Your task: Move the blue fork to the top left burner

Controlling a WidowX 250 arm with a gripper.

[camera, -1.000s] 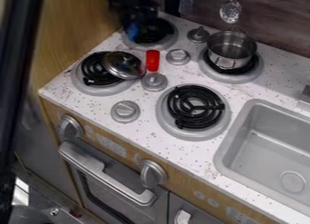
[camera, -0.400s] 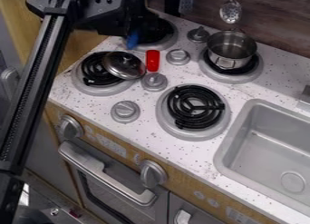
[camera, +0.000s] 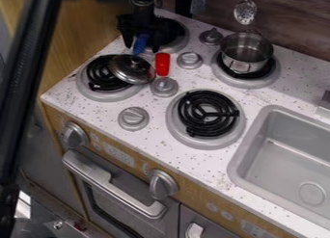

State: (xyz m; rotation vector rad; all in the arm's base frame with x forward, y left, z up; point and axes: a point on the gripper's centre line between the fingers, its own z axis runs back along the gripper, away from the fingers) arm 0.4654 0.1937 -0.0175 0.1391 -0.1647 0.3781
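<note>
At the near-left edge of the top left burner [camera: 183,41]: one blue fork [camera: 139,44], partly hidden by the black gripper [camera: 142,46]. Gripper, pointing down, fingers parted, the fork between them; whether either finger touches it, cannot tell.

Nearer the front, left: one burner [camera: 87,87] with a shiny metal lid [camera: 130,69] over its right part. One red piece [camera: 162,64], just beside the lid, to its right.

Right rear: one burner [camera: 270,74] bearing a metal pot [camera: 246,49]. Right front: one burner [camera: 207,119], black coil, grey ring.

Among the burners: four grey stove knobs [camera: 189,60]. Right of the stove: one grey sink [camera: 258,136], with part of a faucet [camera: 326,101] at its far side. On the rear wall: one slotted spoon [camera: 245,12] and one spatula [camera: 199,3], hanging. Front: oven handle [camera: 113,182], grey.
</note>
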